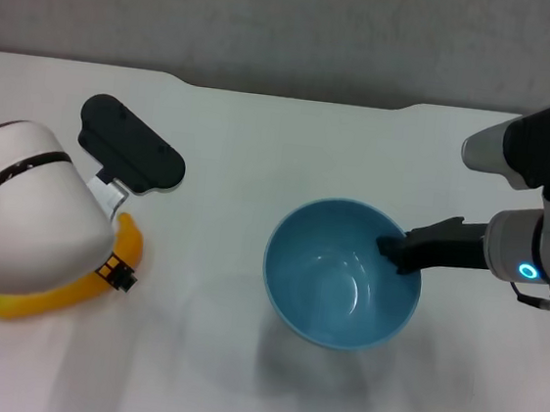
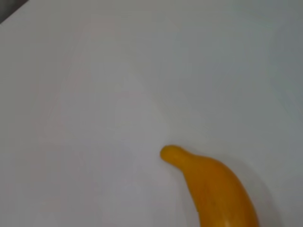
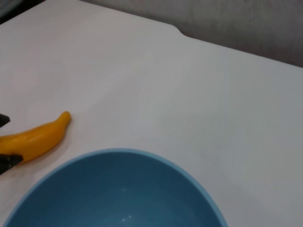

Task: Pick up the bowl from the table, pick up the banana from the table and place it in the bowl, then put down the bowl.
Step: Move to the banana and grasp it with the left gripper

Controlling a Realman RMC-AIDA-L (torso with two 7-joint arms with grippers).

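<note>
From the head view we see the right gripper (image 1: 393, 250) pinching the near rim of the light-blue bowl (image 1: 342, 272), while the left gripper (image 1: 115, 273) sits at the yellow-orange banana (image 1: 59, 292); its fingers are open. Open white table (image 1: 262, 146) lies beyond both. The left wrist view shows the banana's stubby end on bare table. The right wrist view shows the bowl's smooth rim close below, the banana beyond it.
</note>
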